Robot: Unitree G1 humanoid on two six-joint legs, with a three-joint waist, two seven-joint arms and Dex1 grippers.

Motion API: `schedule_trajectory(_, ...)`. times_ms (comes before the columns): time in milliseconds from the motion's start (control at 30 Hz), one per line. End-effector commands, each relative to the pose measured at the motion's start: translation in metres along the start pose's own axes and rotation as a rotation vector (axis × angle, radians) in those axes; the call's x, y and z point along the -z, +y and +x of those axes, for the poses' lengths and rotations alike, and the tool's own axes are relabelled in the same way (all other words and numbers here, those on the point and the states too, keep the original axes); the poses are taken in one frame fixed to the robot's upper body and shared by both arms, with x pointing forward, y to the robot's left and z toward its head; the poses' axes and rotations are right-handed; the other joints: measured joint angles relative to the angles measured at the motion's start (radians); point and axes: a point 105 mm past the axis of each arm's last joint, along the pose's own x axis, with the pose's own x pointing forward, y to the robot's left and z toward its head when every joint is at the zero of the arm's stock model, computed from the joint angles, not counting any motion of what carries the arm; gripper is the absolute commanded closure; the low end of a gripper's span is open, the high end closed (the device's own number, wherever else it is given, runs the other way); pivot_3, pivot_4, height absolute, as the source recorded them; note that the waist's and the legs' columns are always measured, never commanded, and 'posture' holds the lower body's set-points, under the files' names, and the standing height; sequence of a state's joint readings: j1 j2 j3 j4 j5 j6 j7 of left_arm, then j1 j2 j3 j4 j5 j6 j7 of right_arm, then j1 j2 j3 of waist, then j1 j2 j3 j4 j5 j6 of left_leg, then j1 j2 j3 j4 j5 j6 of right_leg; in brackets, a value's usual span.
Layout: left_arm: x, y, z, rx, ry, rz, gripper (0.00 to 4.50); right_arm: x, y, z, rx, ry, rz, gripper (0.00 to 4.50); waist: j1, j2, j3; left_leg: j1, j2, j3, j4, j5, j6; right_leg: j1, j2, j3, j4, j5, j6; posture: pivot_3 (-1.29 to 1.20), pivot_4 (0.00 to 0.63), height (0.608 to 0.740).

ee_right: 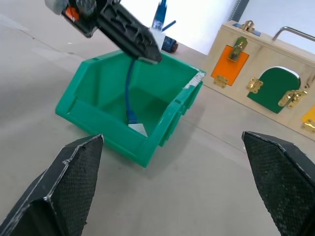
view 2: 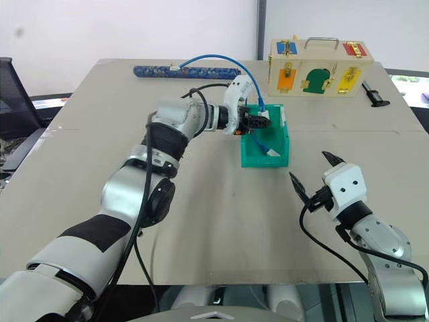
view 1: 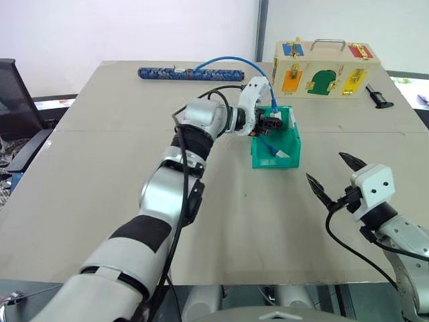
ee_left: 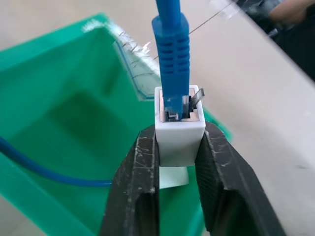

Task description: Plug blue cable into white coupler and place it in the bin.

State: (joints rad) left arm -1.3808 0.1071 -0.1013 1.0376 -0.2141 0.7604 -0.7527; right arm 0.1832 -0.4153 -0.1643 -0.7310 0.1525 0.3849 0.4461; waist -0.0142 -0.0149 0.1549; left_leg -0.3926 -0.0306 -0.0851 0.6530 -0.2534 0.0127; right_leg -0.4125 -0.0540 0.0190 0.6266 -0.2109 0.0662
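**Table rundown**

Big beige table (view 1: 120,174), pretty bare. The teal bin (view 1: 276,153) sits around the middle, toward the far side. Along the back edge there's a wooden box (view 1: 325,69) with coloured latches, a dark blue patterned tube (view 1: 190,73) lying flat, and a small black tool (view 1: 379,98) beside the box.

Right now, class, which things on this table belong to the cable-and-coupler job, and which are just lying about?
Job:
- blue cable, plugged into the white coupler
- left pincer, clamped on that coupler
- green bin beneath

Lying about:
- wooden latch box
- patterned blue roll
- black handle
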Motion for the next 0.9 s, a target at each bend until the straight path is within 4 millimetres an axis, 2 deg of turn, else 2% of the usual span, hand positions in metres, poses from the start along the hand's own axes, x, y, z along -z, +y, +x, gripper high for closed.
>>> schedule_trajectory(33, -0.022, -0.008, -0.004, 0.013, -0.034, 0.039, 1.61, -0.015, 0.001, -0.004, 0.010, -0.046, -0.041, 0.00, 0.000, 0.000, 0.001, 0.000, 0.000, 0.000, 0.000, 0.000, 0.000, 0.000, 0.000, 0.000, 0.000, 0.000, 0.000, 0.00, 0.150, 0.738)
schedule_trajectory(100, -0.028, -0.011, -0.011, 0.040, -0.036, 0.015, 0.54, -0.014, 0.000, -0.007, 0.008, -0.040, -0.043, 0.00, 0.000, 0.000, 0.001, -0.001, 0.000, 0.000, 0.000, 0.000, 0.000, -0.001, 0.000, 0.000, 0.000, 0.000, 0.000, 0.00, 0.150, 0.738)
schedule_trajectory(167, -0.033, -0.017, -0.022, 0.085, -0.035, -0.034, 0.09, -0.012, -0.001, -0.009, 0.007, -0.029, -0.043, 0.00, -0.001, 0.000, 0.002, -0.001, 0.000, 0.000, 0.000, 0.000, 0.000, -0.001, 0.000, 0.000, 0.000, 0.000, 0.000, 0.00, 0.150, 0.738)
schedule_trajectory(300, -0.038, -0.027, -0.054, 0.154, -0.121, -0.060, 0.09, -0.009, -0.005, -0.010, -0.003, -0.018, -0.033, 0.00, -0.009, 0.002, 0.005, -0.001, 0.001, 0.000, 0.000, 0.000, 0.000, -0.002, 0.000, 0.001, 0.001, 0.000, 0.000, 0.00, 0.150, 0.738)
schedule_trajectory(400, -0.039, -0.030, -0.076, 0.136, -0.324, 0.031, 0.09, -0.004, -0.013, -0.010, -0.014, -0.008, -0.019, 0.00, -0.006, 0.002, 0.005, 0.001, 0.002, -0.002, -0.001, 0.000, -0.001, -0.002, -0.001, 0.004, 0.003, 0.002, -0.004, 0.00, 0.150, 0.738)
schedule_trajectory(467, -0.025, -0.028, -0.093, 0.091, -0.428, 0.209, 0.09, -0.002, -0.017, -0.009, -0.031, -0.005, -0.013, 0.00, -0.006, 0.002, 0.005, 0.002, 0.002, -0.001, -0.001, 0.001, -0.002, -0.002, -0.001, 0.006, 0.003, 0.002, -0.004, 0.00, 0.150, 0.738)
schedule_trajectory(533, -0.007, -0.028, -0.104, 0.080, -0.467, 0.260, 0.09, 0.000, -0.020, -0.008, -0.046, 0.000, -0.011, 0.00, -0.002, 0.002, 0.005, 0.006, 0.004, 0.004, -0.003, 0.003, -0.005, -0.001, -0.001, 0.010, 0.004, 0.003, -0.004, 0.00, 0.150, 0.738)
schedule_trajectory(667, 0.053, -0.022, -0.130, 0.035, -0.453, 0.280, 0.09, 0.008, -0.027, -0.012, -0.106, 0.024, 0.004, 0.00, 0.002, 0.002, 0.005, 0.008, 0.005, 0.006, -0.003, 0.003, -0.005, 0.000, -0.001, 0.012, 0.003, 0.003, -0.005, 0.00, 0.150, 0.738)
schedule_trajectory(767, 0.094, -0.012, -0.153, -0.055, -0.395, 0.263, 0.09, 0.017, -0.033, -0.024, -0.138, 0.061, 0.012, 0.00, 0.006, 0.002, 0.005, 0.008, 0.005, 0.006, -0.003, 0.000, -0.001, 0.001, -0.001, 0.012, 0.002, 0.003, -0.005, 0.00, 0.150, 0.738)
schedule_trajectory(900, 0.140, -0.015, -0.179, -0.081, -0.294, 0.246, 0.09, 0.031, -0.042, -0.046, -0.176, 0.142, 0.021, 0.00, 0.012, 0.002, 0.005, 0.008, 0.006, 0.006, -0.002, 0.000, 0.000, 0.003, -0.002, 0.010, 0.001, 0.001, -0.007, 0.00, 0.150, 0.738)
